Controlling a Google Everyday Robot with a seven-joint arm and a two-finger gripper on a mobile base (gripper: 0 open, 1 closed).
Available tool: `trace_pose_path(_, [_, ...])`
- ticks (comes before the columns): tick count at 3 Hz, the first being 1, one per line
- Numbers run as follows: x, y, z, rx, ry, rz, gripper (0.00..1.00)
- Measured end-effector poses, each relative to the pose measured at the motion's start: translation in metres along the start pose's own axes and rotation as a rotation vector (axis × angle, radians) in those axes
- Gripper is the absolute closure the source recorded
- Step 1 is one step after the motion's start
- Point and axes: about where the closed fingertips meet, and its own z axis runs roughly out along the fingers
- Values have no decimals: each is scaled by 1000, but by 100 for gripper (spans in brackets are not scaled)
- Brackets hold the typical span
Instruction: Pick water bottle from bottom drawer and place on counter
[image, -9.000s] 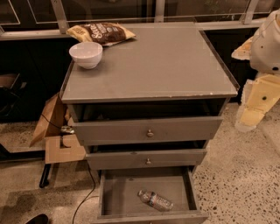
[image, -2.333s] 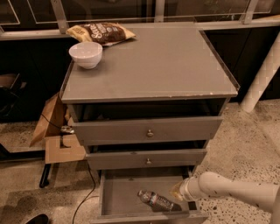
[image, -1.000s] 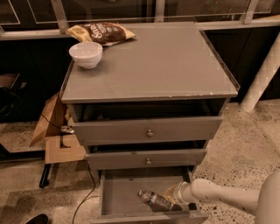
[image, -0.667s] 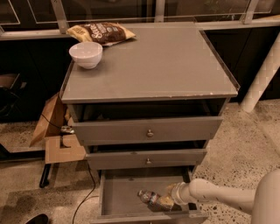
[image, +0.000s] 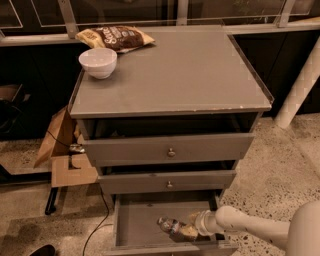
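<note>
Water bottle (image: 170, 226) lies on its side in the open bottom drawer (image: 135, 220), the gripper (image: 192, 231) at its right end; whether it grips cannot be told. Speckled floor (image: 280, 165) surrounds the cabinet. Farther back, the grey counter (image: 190, 75) carries a white bowl (image: 98, 62) and a chip bag (image: 116, 38).

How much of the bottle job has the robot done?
Done: the wide grey wooden bottom drawer is pulled open. In hand: the robot's pale gripper is down inside it, right at the small clear plastic water bottle, which lies on the drawer floor. Left: lifting it and setting it on the flat grey counter.
</note>
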Motion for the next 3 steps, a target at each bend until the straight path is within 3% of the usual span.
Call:
trace_pose_path(1, [10,-2,13,-23,-11,22,39])
trace_pose_path(3, [26,-3,48,-81,-8,47,36])
